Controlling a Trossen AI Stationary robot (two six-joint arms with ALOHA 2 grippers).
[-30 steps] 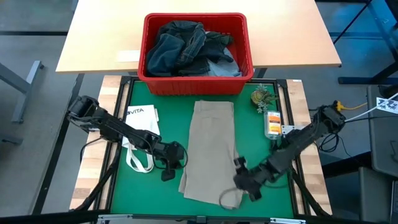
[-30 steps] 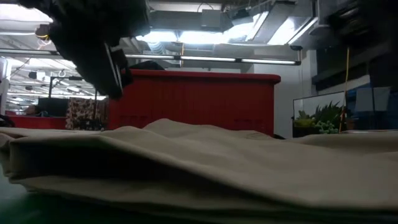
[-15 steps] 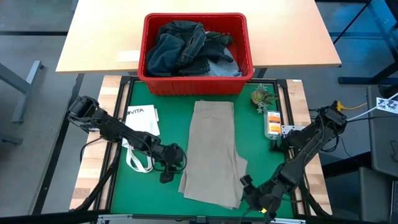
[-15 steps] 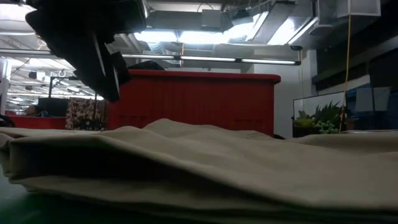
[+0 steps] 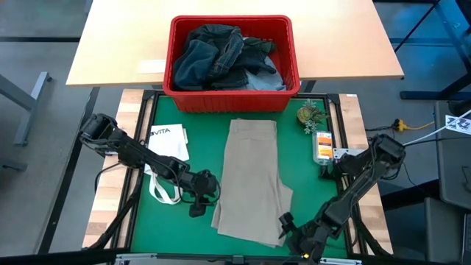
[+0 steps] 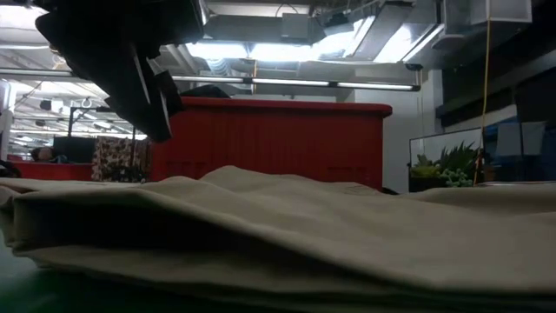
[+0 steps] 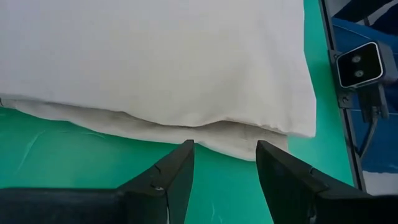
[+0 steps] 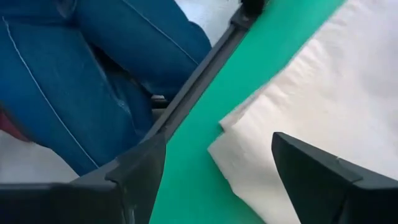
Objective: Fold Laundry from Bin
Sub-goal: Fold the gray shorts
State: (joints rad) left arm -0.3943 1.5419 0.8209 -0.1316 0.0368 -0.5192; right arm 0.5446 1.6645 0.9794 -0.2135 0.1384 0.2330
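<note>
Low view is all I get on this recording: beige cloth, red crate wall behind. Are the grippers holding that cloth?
Observer: No. The left gripper is open beside the beige trousers, empty.
Operator: And the right one?
Observer: The right gripper is open too, off the trousers' near right corner.
Operator: Anything left in the crate?
Observer: Yes, dark and light blue jeans are heaped in the bin.

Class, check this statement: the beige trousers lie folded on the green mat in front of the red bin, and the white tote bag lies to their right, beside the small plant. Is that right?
One detail is wrong. In the high view the white tote bag lies left of the beige trousers, near the left gripper, not beside the small plant. The trousers do lie folded on the green mat before the red bin.
</note>
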